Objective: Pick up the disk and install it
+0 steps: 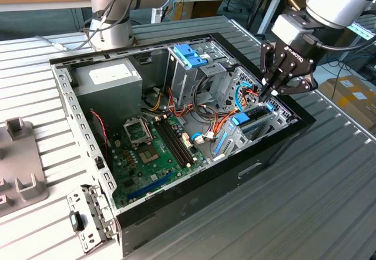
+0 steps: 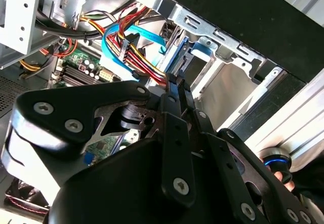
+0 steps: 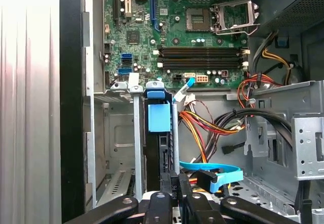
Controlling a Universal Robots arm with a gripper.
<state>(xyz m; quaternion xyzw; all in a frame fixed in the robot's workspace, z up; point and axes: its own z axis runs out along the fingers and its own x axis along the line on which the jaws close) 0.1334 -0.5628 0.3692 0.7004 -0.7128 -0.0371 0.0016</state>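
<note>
Open computer case point(image 1: 276, 148) lies on its side on a ribbed metal table point(image 1: 305, 213), its interior facing up. The gripper point(image 1: 269, 95) hangs over the case's corner toward the exterior view's right, fingertips lowered into the drive bay area. The disk point(image 1: 249, 121) sits on edge in that bay just below the fingertips, dark body with blue carrier, its blue tab facing the green motherboard point(image 1: 158, 148). In the first wrist view the disk point(image 3: 158, 133) stands upright in a slot between metal bay walls, blue tab on its upper face, and the gripper point(image 3: 177, 183) sits at its near end, fingers drawn close together with only a narrow gap; whether they pinch the carrier's edge cannot be told. In the second wrist view the gripper point(image 2: 174, 85) shows the same near-closed fingers pointing at the blue carrier point(image 2: 200, 52) in the bay. A bundle of red, yellow and orange wires point(image 1: 214, 125) and a flat blue cable point(image 3: 212, 171) run just beside the disk. A tall metal drive cage point(image 1: 191, 72) with a blue clip point(image 1: 189, 54) stands further toward the exterior view's left. A grey power supply point(image 1: 108, 81) fills the far left corner of the case.
</note>
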